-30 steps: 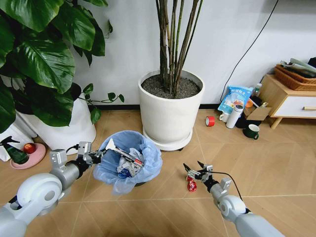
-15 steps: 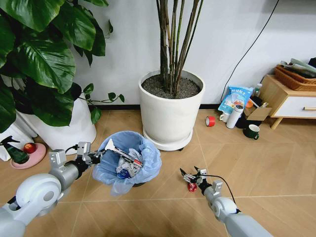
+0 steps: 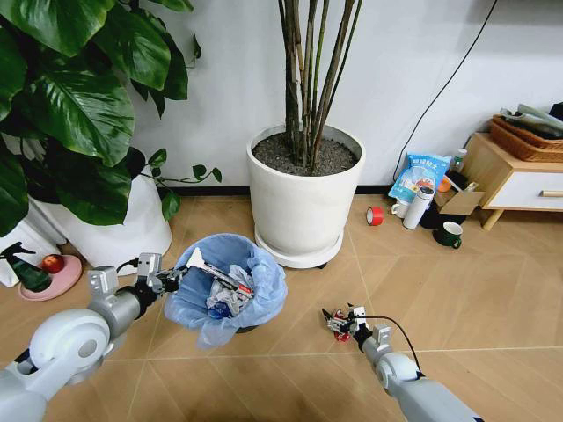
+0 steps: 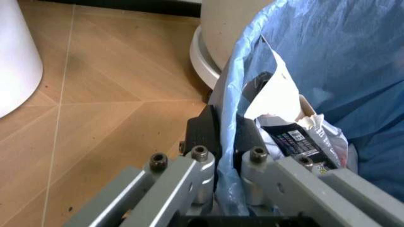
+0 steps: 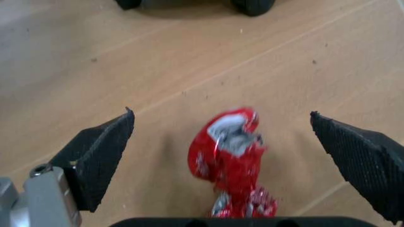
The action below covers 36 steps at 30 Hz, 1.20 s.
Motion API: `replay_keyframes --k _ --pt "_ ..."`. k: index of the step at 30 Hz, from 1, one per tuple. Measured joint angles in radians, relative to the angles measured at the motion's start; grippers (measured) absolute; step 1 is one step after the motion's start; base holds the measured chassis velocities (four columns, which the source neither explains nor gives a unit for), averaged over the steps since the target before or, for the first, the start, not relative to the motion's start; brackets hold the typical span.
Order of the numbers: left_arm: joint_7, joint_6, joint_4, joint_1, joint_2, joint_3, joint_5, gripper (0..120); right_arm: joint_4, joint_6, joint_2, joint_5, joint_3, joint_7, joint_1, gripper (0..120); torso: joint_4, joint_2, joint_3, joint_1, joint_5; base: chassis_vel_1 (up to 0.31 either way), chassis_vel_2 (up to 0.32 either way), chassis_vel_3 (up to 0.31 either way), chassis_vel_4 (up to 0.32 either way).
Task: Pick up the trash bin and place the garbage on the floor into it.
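The trash bin [image 3: 230, 283], dark and lined with a crinkly light-blue bag, hangs left of the big white pot with white and dark wrappers inside. My left gripper [image 3: 169, 278] is shut on the bin's rim and bag edge [image 4: 227, 142]. A crumpled red wrapper [image 5: 232, 153] lies on the floor [image 3: 475, 299] right of the bin; in the head view this wrapper [image 3: 342, 331] sits just under my right gripper [image 3: 339, 320]. The right gripper [image 5: 221, 142] is open, its black pads [image 5: 101, 151] wide apart on either side of the wrapper, not touching it.
A large white plant pot [image 3: 303, 202] on a wheeled base stands just behind the bin. Another white pot [image 3: 114, 230] with big leaves is at the left, beside a pink dish [image 3: 53, 274]. A red tape roll [image 3: 375, 215], bottle, mug and low cabinet [image 3: 515, 180] crowd the right wall.
My right gripper has dropped lower over the red wrapper, still open. The left gripper and the bin have not moved.
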Motion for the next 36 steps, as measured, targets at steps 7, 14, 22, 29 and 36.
replay_keyframes --k 7,14,22,29,36 --pt "0.0 0.0 0.002 0.0 -0.001 0.0 0.0 0 -0.029 0.0 0.018 -0.018 -0.002 0.003 0.014 100 0.0001 0.0 0.0 0.0 0.0 0.0 0.0 0.0 0.0" --pt "-0.001 0.0 0.002 -0.003 -0.001 -0.001 -0.003 0 -0.077 -0.006 0.031 -0.02 -0.011 0.0 0.038 87 0.0001 0.0 0.0 0.0 0.0 0.0 0.0 0.0 0.0" --pt "-0.001 0.0 0.005 -0.005 -0.001 -0.002 -0.005 0 -0.095 -0.011 0.024 -0.018 -0.012 -0.001 0.047 57 0.0 0.0 0.0 0.0 0.0 0.0 0.0 0.0 0.0" --pt "-0.001 0.0 0.004 -0.003 -0.005 -0.001 -0.005 0 -0.103 -0.011 0.026 -0.015 -0.012 -0.003 0.049 31 0.0 0.0 0.0 0.0 0.0 0.0 0.0 0.0 0.0" --pt "-0.001 0.0 0.004 -0.001 -0.008 -0.002 -0.005 0 -0.103 -0.01 0.03 -0.009 -0.009 -0.007 0.047 25 0.0001 0.0 0.0 0.0 0.0 0.0 0.0 0.0 0.0"
